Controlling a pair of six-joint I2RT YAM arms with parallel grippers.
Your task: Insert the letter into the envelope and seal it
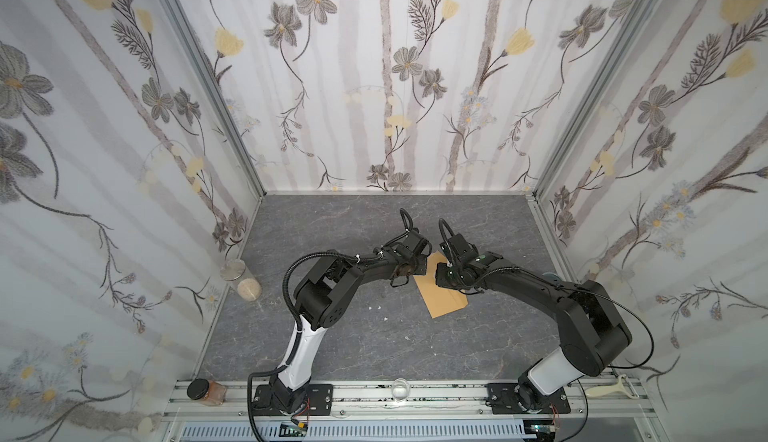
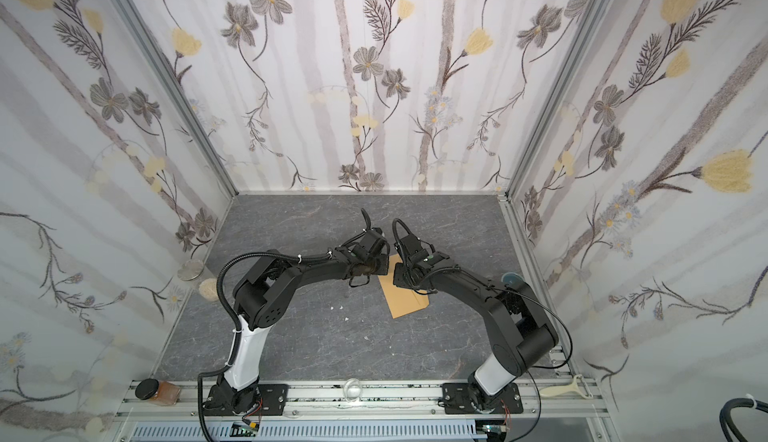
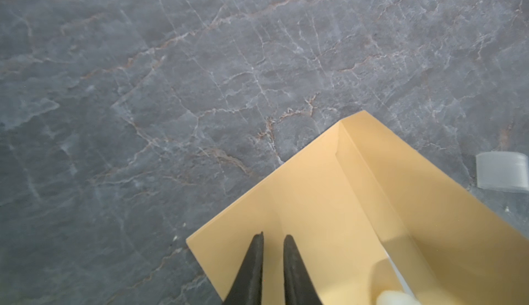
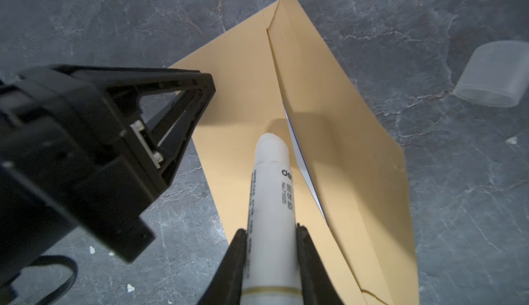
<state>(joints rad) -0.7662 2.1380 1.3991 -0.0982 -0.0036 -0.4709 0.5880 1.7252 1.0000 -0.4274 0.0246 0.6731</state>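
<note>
Your right fingers [image 4: 237, 249] clench the white glue stick [image 4: 272, 174], its tip over the open flap of the envelope [image 4: 243, 88], which lies mid-bench [image 1: 332, 357] between both arms. Your left fingers [image 3: 256, 252], narrowly parted and empty, point at the flap. The letter [image 4: 305, 174] sits inside, its white edge showing. The stick's cap [image 4: 492, 74] lies nearby.

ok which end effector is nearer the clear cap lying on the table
Right. The clear cap lies off the envelope's edge beside the right end effector; the left end effector sits over the envelope's opposite edge.
</note>
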